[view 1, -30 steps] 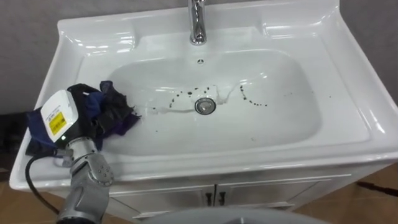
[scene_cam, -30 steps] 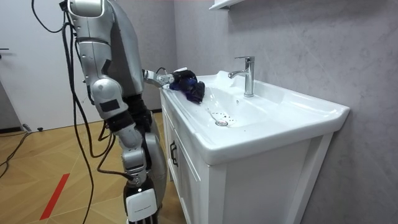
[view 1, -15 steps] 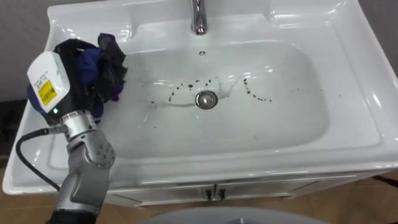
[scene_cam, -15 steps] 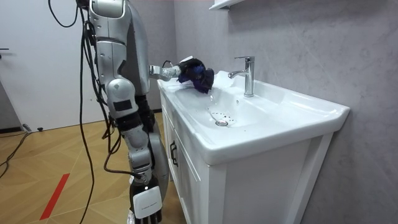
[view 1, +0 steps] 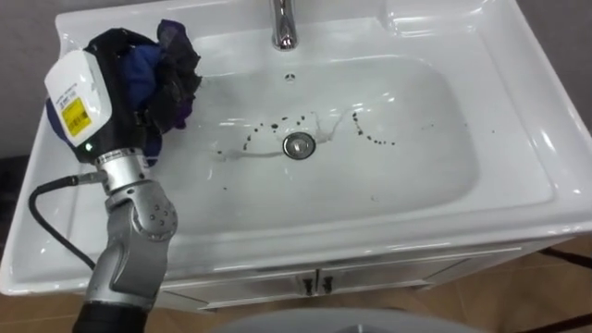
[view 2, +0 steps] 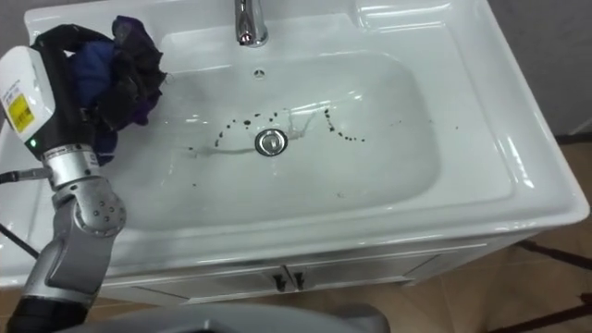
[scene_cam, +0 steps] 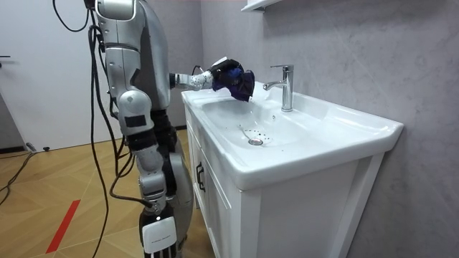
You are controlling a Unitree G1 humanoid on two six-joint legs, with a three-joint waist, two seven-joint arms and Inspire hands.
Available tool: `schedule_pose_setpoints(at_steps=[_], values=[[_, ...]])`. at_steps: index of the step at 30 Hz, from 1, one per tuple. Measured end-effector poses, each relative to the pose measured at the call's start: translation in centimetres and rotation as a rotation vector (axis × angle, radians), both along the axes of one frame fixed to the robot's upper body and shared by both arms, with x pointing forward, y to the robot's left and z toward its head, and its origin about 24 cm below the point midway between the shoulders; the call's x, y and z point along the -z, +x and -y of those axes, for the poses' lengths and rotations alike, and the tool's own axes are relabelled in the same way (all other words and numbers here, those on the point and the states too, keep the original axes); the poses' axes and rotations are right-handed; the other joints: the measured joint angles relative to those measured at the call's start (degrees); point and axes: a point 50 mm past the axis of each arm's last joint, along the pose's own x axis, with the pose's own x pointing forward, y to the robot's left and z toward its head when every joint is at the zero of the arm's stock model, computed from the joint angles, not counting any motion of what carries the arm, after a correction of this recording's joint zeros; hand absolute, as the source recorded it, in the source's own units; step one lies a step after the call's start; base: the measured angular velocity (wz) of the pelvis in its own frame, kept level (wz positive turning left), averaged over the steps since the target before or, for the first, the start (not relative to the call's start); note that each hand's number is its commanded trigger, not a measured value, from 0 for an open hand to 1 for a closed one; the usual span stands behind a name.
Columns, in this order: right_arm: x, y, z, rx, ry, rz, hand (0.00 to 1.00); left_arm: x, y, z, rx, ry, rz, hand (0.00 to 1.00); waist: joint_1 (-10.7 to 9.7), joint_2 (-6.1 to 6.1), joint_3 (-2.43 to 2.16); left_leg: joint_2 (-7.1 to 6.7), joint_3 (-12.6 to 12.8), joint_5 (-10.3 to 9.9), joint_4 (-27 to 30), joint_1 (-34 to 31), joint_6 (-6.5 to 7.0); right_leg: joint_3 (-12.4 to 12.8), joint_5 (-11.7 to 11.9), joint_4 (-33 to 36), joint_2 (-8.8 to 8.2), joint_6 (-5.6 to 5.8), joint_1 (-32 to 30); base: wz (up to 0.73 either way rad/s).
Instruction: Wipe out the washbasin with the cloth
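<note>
Left eye view: left hand (view 1: 81, 106) curled tight round a bunched dark blue-and-black cloth (view 1: 166, 79) over the basin's (view 1: 518, 148) rear left corner, dark specks (view 1: 276, 125) strung around the drain (view 1: 298, 145). Right eye view: same layout, faucet (view 2: 245, 28) at top centre. Room view adds the height: robot upright at the cabinet's (scene_cam: 287, 215) front, cloth held up off the basin.

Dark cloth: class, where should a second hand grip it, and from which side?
Grip the loose folds of the dark cloth that bulge toward the faucet, coming from the robot's right. The left hand is curled round the bunch's other side, so that crumpled lobe is probably the freest part.
</note>
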Motion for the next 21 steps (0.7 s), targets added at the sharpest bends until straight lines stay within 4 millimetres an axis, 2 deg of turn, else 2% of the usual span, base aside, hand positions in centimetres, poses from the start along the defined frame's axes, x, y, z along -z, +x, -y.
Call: schedule_pose_setpoints(at_steps=[5,12,16,17,21], values=[[0.0,0.0,0.0,-0.005,0.001,-0.003,0.00,0.1,0.0,0.3,0.018,-0.003,-0.013,1.00,-0.45,0.06,-0.02,0.00,0.08,0.00,-0.04,0.22,0.00,0.20,0.00,-0.01,0.03,0.00,0.19,-0.01],[0.0,-0.4,-0.2,-0.002,0.013,-0.028,0.00,0.7,0.1,1.6,0.092,-0.001,-0.079,1.00,-0.39,0.45,-0.11,0.02,0.35,0.00,-0.47,0.35,0.00,0.81,0.01,0.01,0.11,0.01,0.01,-0.02],[0.0,-0.4,-0.2,-0.011,0.025,-0.037,0.00,1.3,-0.3,1.9,0.118,0.036,-0.130,1.00,-0.39,0.51,-0.03,0.10,1.62,0.00,-0.55,0.61,0.01,1.62,0.02,0.23,0.17,0.01,0.11,-0.11],[0.0,-0.5,-0.2,-0.011,0.026,-0.039,0.00,1.6,-0.3,2.1,0.131,0.050,-0.150,1.00,-0.20,0.12,0.31,0.10,1.94,0.00,-0.69,1.12,0.01,1.78,0.02,0.29,0.14,0.01,0.47,-0.11],[0.1,0.0,-0.3,-0.029,0.028,-0.023,0.00,2.8,-0.6,2.4,0.162,0.083,-0.234,1.00,-0.33,0.05,0.33,0.10,2.62,0.00,-0.85,1.24,0.01,2.28,0.02,0.20,0.13,0.03,0.52,-0.08]])
